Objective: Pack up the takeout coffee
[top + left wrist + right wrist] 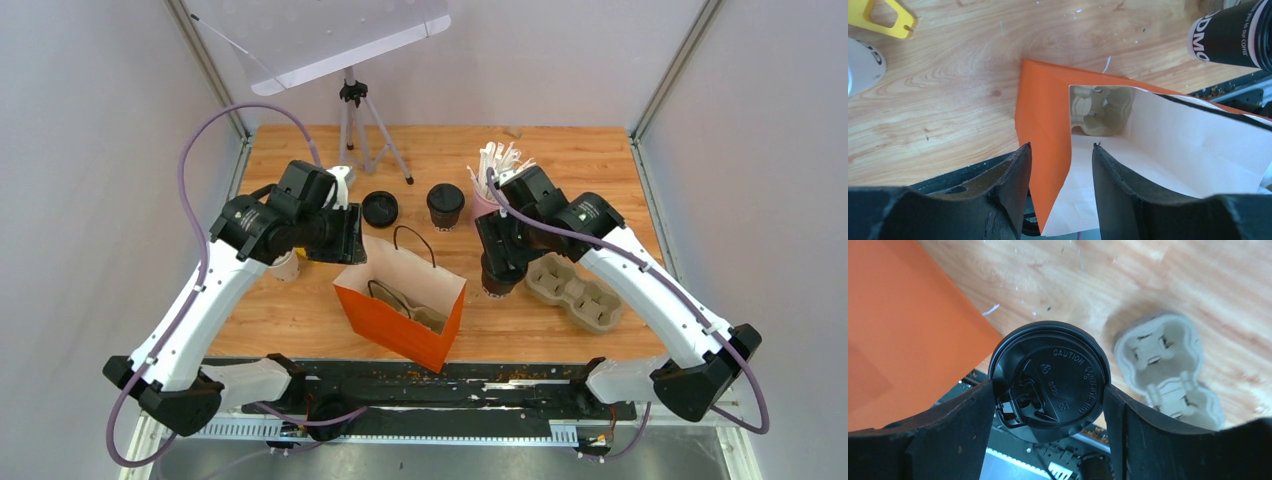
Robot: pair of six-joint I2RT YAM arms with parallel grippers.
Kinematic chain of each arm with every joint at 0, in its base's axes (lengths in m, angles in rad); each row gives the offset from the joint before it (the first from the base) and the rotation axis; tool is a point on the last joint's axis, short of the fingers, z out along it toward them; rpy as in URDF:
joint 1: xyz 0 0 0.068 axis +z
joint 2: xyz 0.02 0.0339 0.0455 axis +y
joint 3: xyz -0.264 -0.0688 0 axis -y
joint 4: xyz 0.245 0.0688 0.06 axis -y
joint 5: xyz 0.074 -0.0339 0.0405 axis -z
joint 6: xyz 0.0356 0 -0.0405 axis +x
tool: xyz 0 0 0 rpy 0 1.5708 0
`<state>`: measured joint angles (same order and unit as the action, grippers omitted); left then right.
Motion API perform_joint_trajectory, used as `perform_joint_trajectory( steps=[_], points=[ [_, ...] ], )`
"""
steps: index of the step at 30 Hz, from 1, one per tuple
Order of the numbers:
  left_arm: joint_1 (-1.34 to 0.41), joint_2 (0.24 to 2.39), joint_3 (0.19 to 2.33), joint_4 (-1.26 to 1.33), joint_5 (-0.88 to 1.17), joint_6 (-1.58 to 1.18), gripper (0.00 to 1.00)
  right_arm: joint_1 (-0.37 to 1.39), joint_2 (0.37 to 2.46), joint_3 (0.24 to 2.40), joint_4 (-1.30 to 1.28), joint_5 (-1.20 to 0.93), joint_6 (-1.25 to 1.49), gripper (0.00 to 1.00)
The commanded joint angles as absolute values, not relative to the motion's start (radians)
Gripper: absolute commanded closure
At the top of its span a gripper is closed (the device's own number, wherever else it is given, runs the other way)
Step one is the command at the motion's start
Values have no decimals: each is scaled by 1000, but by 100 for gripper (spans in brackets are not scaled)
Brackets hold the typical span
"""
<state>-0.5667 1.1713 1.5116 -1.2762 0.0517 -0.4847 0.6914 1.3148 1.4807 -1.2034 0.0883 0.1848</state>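
A bare cup (285, 265) stands on the table (600, 160), partly hidden by the left arm; left claw (1062, 150): fingers spread, straddling the bag (400, 320) at its left rim, not clamping it; inner tray (1100, 110) lies in the bag; loose lid (380, 208) and lidded cup (445, 205) sit behind the bag; right claw (1048, 395): pinching the held cup (1050, 372) by its sides, upright, lid on, between bag and spare tray (580, 290); contact with the table cannot be told.

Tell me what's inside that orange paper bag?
A beige moulded pulp cup tray lies at the bottom of the orange paper bag. No cup shows in it. The bag's walls hide the rest of its floor.
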Motion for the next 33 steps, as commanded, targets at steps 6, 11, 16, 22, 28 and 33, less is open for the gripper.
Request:
perform_joint_trajectory(
  steps=[6, 11, 16, 22, 28, 33],
  points=[
    [-561, 1193, 1500, -1260, 156, -424, 49, 724, 1216, 1316, -1194, -49, 390, 28],
    [-560, 1205, 1492, -1252, 147, -444, 71, 773, 1207, 1260, -1168, -75, 477, 28],
    [-561, 1215, 1514, -1259, 70, -526, 96, 787, 1159, 1174, -1077, -108, 599, 29],
    [-532, 1208, 1511, -1243, 36, -617, 100, 787, 1110, 1150, -963, -34, 667, 29],
    [-474, 1180, 1462, -1169, 107, -715, 100, 787, 1144, 1214, -902, -1, 649, 29],
    [-460, 1162, 1439, -1118, 143, -773, 100, 785, 1174, 1270, -896, 105, 593, 28]
  ],
)
